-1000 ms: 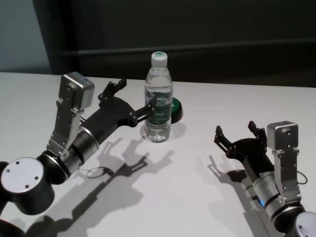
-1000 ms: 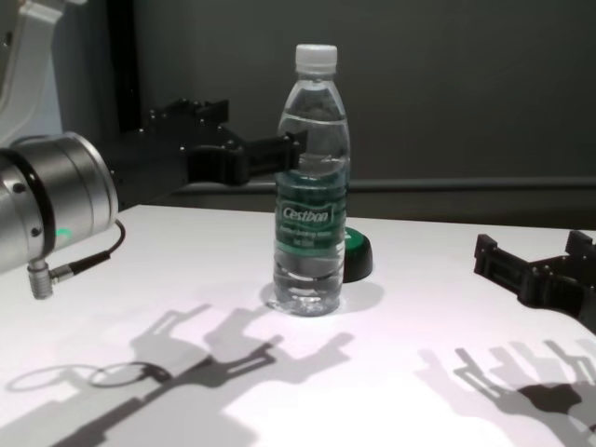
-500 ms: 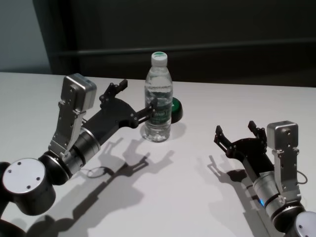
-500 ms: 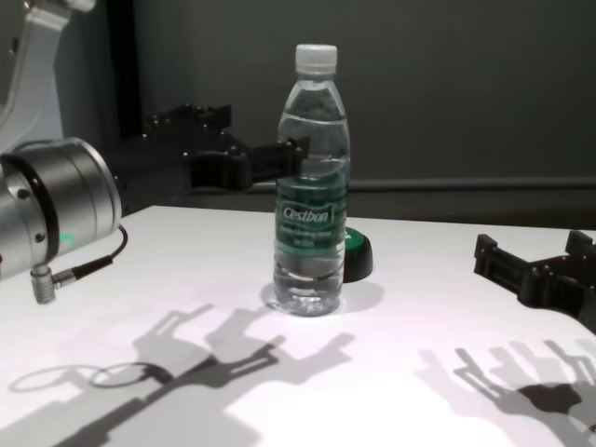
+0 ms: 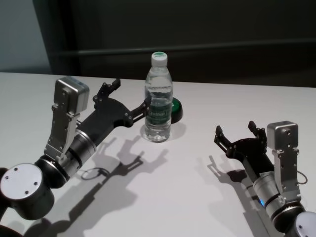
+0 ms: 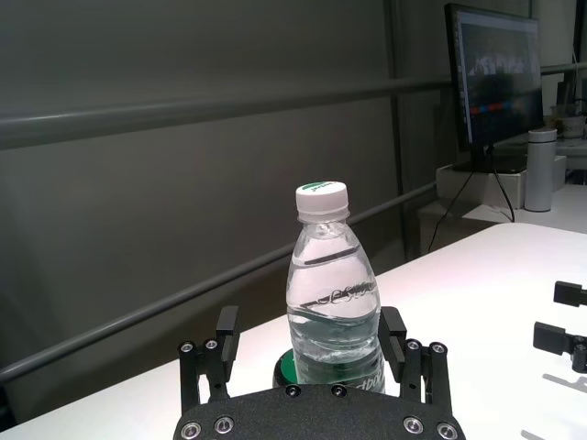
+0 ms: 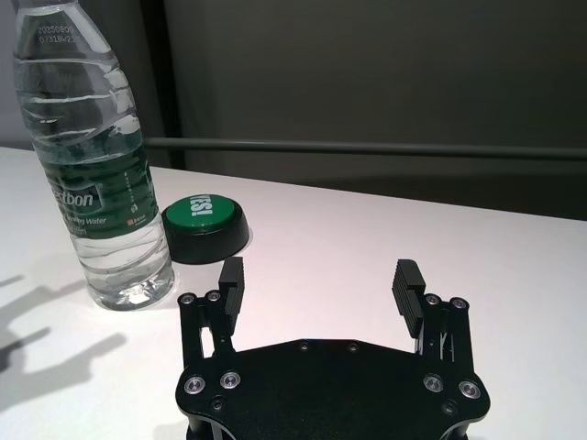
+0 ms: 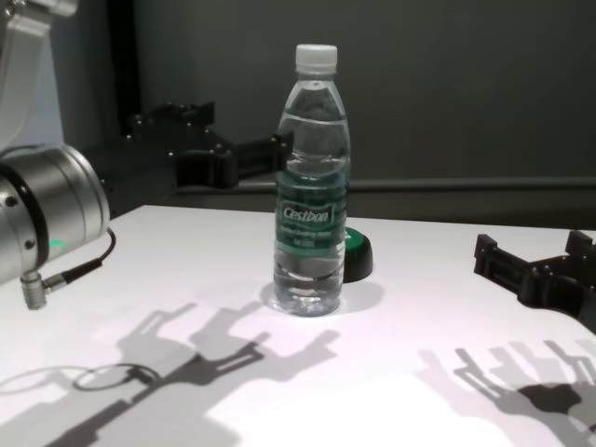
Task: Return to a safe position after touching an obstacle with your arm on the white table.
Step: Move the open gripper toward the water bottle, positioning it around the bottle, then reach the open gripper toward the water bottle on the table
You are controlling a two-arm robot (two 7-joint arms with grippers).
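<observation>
bottle: the obstacle (image 5: 158, 98) stands upright mid-way across the white table (image 5: 187, 197), a green button (image 5: 176, 107) just behind it.
left gripper (image 5: 129, 96): fingers spread, holding nothing, right beside the bottle's label.
right gripper (image 5: 236, 132): parked low, spread, well apart.
tip: I'd pull the left arm straight away from the bottle, no sideways sweep, or it tips.
hard to tell: whether a fingertip touches the bottle.
</observation>
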